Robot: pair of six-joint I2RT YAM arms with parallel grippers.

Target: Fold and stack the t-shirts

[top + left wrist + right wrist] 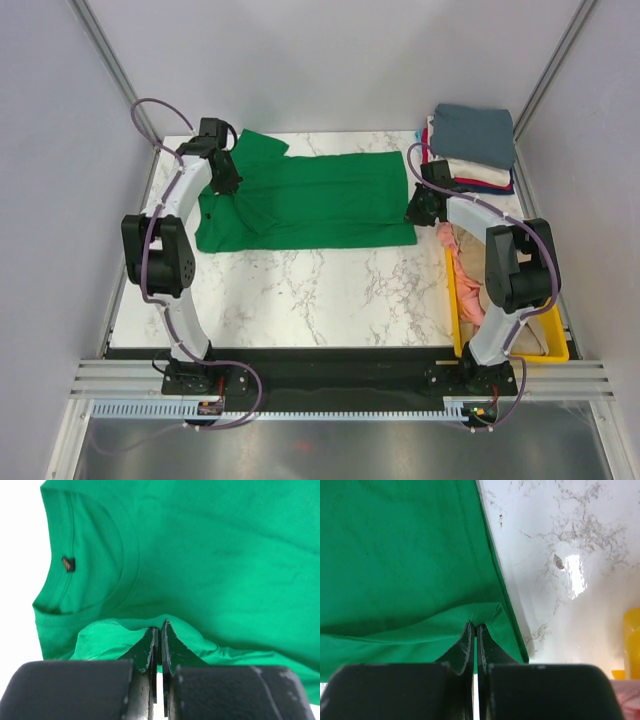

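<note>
A bright green t-shirt (320, 200) lies spread across the far half of the marble table, collar to the left. My left gripper (226, 183) is shut on a fold of the green t-shirt (210, 555) near the collar, pinching the cloth between its tips (160, 630). At the shirt's right hem my right gripper (420, 207) is shut on the green fabric (395, 555), the pinched edge lifted over the shirt below at the tips (475, 626). A stack of folded t-shirts (470, 150), slate blue on top, sits at the far right corner.
A yellow bin (505, 320) stands along the table's right edge, holding salmon pink and beige cloth (462, 275); its yellow corner (632, 640) shows in the right wrist view. Bare marble table (320, 295) lies in front of the shirt. Grey walls close in on both sides.
</note>
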